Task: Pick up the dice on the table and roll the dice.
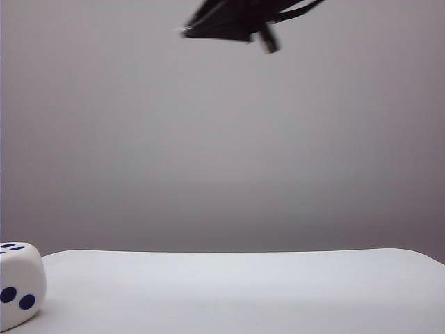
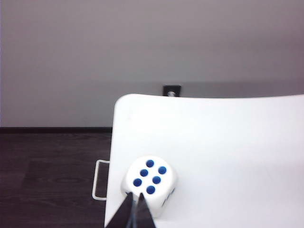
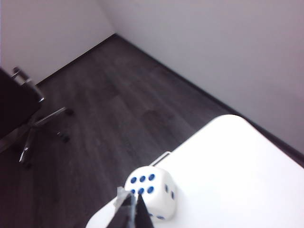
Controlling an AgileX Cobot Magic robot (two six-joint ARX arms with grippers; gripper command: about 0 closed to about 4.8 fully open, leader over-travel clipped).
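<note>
The dice [image 2: 149, 183] is one big white cube with blue pips, six pips facing up. It rests on the white table [image 2: 228, 156] close to a rounded corner and the table's edge. In the exterior view the dice [image 1: 17, 285] sits at the far lower left, partly cut off. My left gripper [image 2: 134, 197] hovers high above the table, its dark fingers pressed together, holding nothing. My right gripper [image 3: 133, 196] also hangs high in the air, shut and empty. A dark, blurred arm part [image 1: 236, 21] crosses the top of the exterior view.
Dark wooden floor [image 3: 109, 104] lies beyond the table edge next to the dice. An office chair [image 3: 19, 109] stands on that floor. A white bracket [image 2: 99, 180] sticks out from the table's side. A plain grey wall [image 1: 222, 139] rises behind the table.
</note>
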